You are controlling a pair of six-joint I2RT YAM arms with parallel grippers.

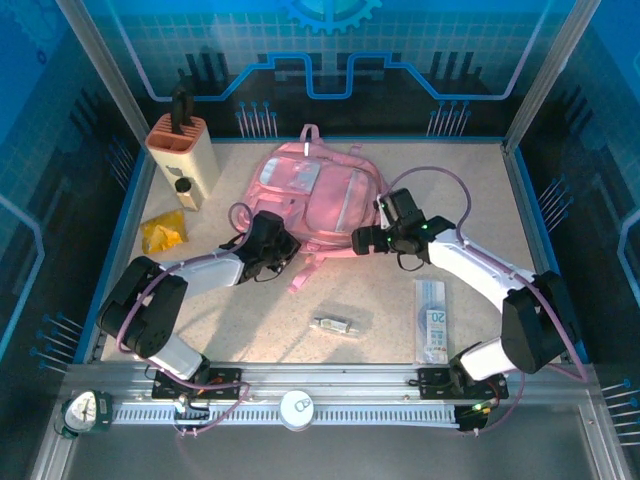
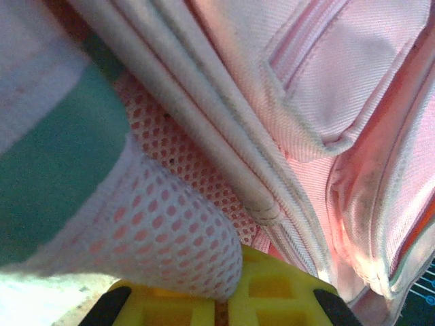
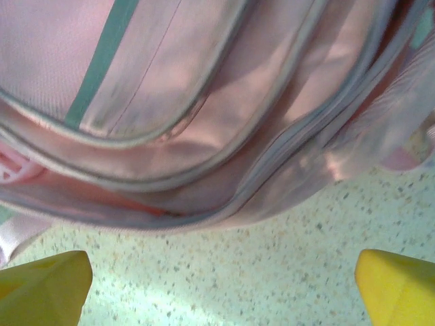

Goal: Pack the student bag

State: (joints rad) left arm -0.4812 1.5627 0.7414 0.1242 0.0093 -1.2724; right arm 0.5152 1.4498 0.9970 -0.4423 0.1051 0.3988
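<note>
Pinching student bag mesh: left tool | packet marked "20"

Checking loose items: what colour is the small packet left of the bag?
The packet is yellow, best seen in the top external view.

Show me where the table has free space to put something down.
Free: the far right corner beside the student bag; the near strip between the left arm and the small wrapped item. Crowded: the bag's near edge and the beige holder's corner.

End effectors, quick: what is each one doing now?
Left end effector: closed, pinching mesh of the pink backpack.
Right end effector: open, holding nothing.
</note>
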